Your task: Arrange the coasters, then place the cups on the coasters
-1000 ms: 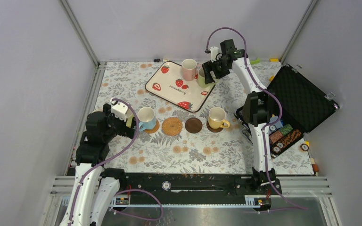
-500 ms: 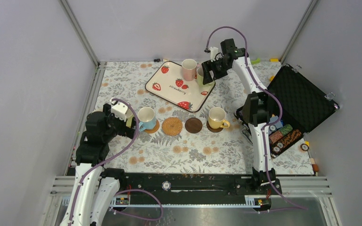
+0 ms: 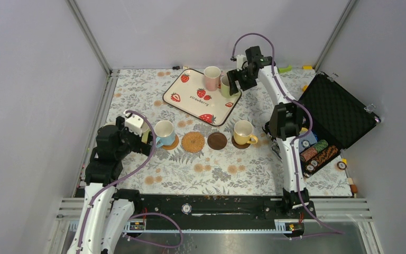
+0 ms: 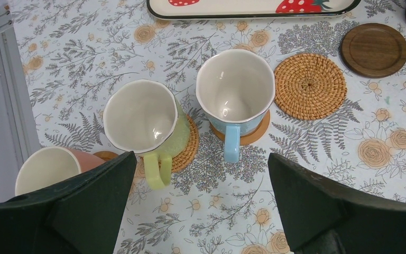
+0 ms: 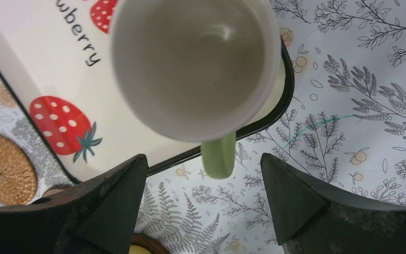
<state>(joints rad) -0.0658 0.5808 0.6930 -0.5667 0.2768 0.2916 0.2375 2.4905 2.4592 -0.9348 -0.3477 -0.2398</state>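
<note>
Holding pink cup [image 3: 211, 78] and green cup [image 5: 195, 63], strawberry tray [image 3: 186, 87], right gripper [image 5: 203, 169] spread above, left gripper [image 4: 201, 161] spread wide

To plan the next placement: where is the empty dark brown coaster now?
In the top view, the dark brown coaster lies mid-table, between the woven coaster on its left and the yellow cup on its right.

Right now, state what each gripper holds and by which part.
Nothing is held. The left gripper is open near the blue mug; the right gripper is open astride the handle of the green mug, not gripping it.
</note>
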